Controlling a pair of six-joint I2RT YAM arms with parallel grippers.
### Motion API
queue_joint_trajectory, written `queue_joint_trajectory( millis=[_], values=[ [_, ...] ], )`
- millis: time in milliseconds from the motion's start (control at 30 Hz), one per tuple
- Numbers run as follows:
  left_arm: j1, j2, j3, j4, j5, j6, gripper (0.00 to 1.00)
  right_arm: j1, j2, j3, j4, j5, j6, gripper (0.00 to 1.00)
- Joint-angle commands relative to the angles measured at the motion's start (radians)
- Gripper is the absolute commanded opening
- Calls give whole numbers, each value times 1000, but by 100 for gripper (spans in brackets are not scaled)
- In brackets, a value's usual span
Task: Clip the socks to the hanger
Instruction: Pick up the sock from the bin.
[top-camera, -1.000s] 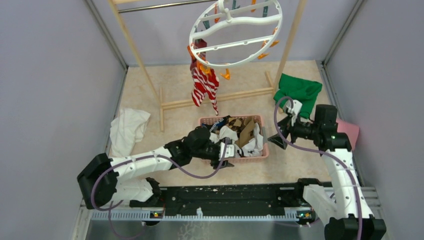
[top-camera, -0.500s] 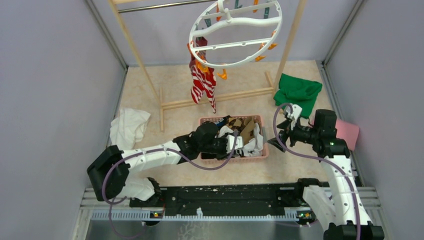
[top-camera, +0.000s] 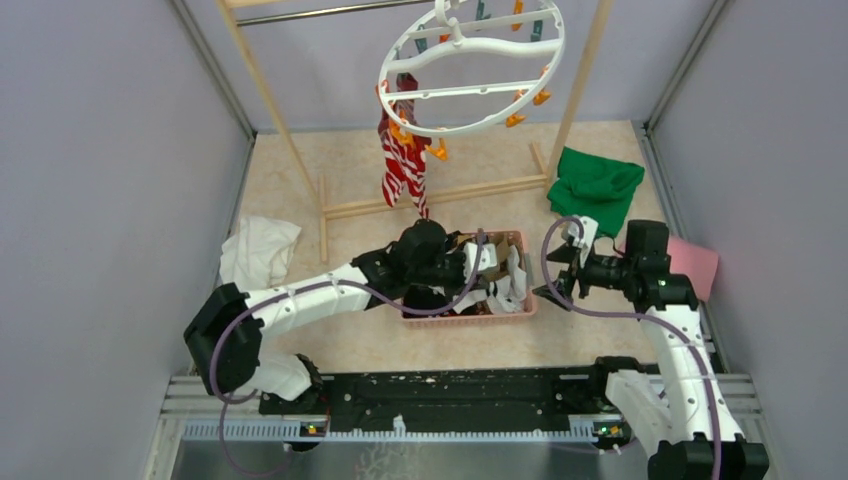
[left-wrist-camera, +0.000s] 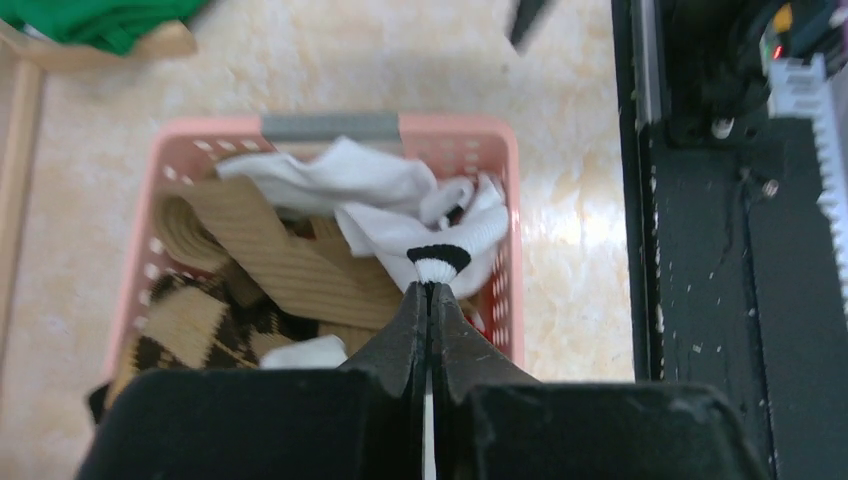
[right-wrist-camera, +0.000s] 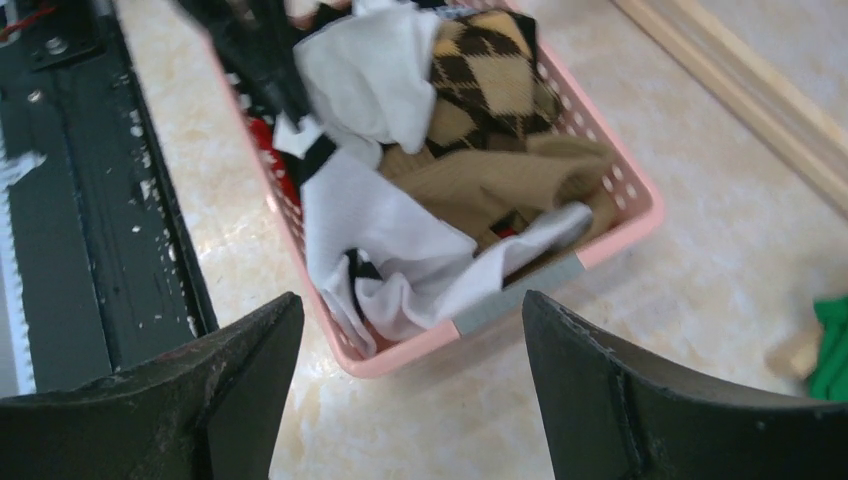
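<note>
The left fingers (left-wrist-camera: 430, 325) are pressed together on the black cuff of a white sock (left-wrist-camera: 440, 255), just above the pink basket (left-wrist-camera: 508, 200) where the other socks (left-wrist-camera: 290, 270) lie. The right fingers (right-wrist-camera: 620, 400) stand wide apart beside the basket and hold nothing. Far beyond both, the hanger (top-camera: 490, 44) hangs with a red striped sock (top-camera: 405, 165) at its edge.

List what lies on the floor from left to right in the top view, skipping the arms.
In order: crumpled white cloth → perforated pink plastic basket → rumpled green cloth → flat pink cloth.
</note>
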Motion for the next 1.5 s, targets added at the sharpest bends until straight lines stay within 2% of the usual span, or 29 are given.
queue_joint_trajectory(
  millis=[0, 100, 233, 267, 367, 433, 500, 600, 767, 933, 1033, 1100, 1133, 1233, 1300, 1367, 1400, 1467],
  values=[
    [68, -42, 166, -29, 166, -91, 0, -7, 32, 72, -180, -256, -381, 79],
    [143, 10, 287, -103, 322, -182, 0, -6, 120, 138, -351, -402, -728, 80],
    [209, 83, 394, -166, 503, -295, 0, 62, 224, 250, -342, -436, -739, 79],
    [216, 93, 416, -199, 536, -293, 0, 90, 238, 269, -318, -429, -710, 78],
    [220, 111, 481, -309, 499, -288, 0, 164, 259, 300, -141, -414, -455, 75],
    [225, 117, 512, -361, 473, -303, 0, 193, 282, 330, -151, -416, -419, 74],
    [236, 121, 523, -375, 432, -396, 0, 230, 286, 341, -172, -376, -428, 73],
    [258, 122, 520, -360, 451, -508, 0, 267, 273, 303, -65, -248, -320, 70],
    [269, 99, 458, -271, 490, -599, 0, 269, 252, 215, 103, -164, -168, 59],
    [275, 51, 344, -97, 478, -711, 0, 308, 244, 168, 163, -145, -110, 46],
    [277, 31, 282, 4, 471, -780, 0, 316, 239, 153, 201, -172, -63, 28],
    [281, 11, 241, 55, 448, -822, 9, 316, 239, 148, 226, -191, -23, 5],
    [283, -4, 216, 88, 438, -845, 13, 316, 239, 145, 229, -203, -13, 0],
    [295, -78, 118, 225, 419, -907, 31, 317, 239, 128, 234, -258, 10, 0],
    [296, -167, 33, 322, 399, -876, 44, 316, 243, 112, 276, -309, 65, 0],
    [295, -281, -60, 393, 388, -765, 59, 315, 254, 86, 377, -379, 178, 0],
    [294, -343, -128, 410, 378, -691, 69, 315, 268, 59, 447, -417, 287, 0],
    [291, -486, -254, 442, 340, -516, 78, 315, 287, 10, 643, -491, 473, 0]
  ],
)
